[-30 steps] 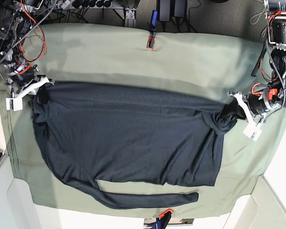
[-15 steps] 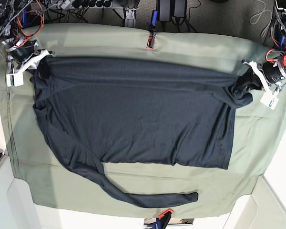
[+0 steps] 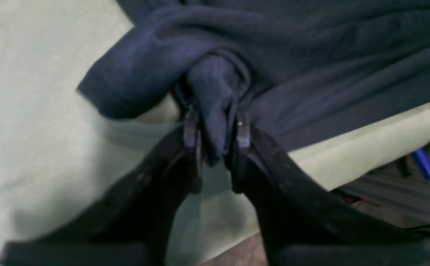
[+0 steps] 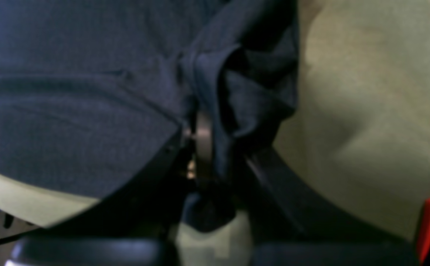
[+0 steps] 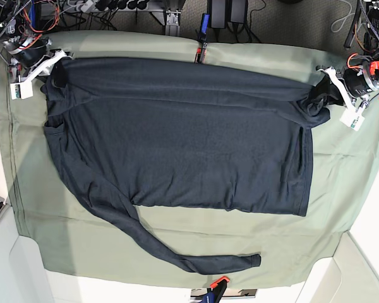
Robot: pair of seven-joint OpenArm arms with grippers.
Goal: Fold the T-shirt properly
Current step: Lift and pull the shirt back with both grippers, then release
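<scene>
The dark navy T-shirt lies spread over the olive-green table cloth, one long sleeve trailing toward the front edge. My left gripper, at the base view's far right, is shut on a bunched corner of the shirt; the left wrist view shows the fold pinched between its fingers. My right gripper, at the far left, is shut on the other corner; in the right wrist view cloth wraps the jaws.
A red and blue clamp holds the cloth at the back edge, and another sits at the front edge. Cables and equipment lie behind the table. White panels flank the front corners.
Both grippers have pulled the shirt's top edge toward the back of the table. The shirt has slid back and stretched flatter, and the trailing sleeve's cuff has stayed near the front edge.
</scene>
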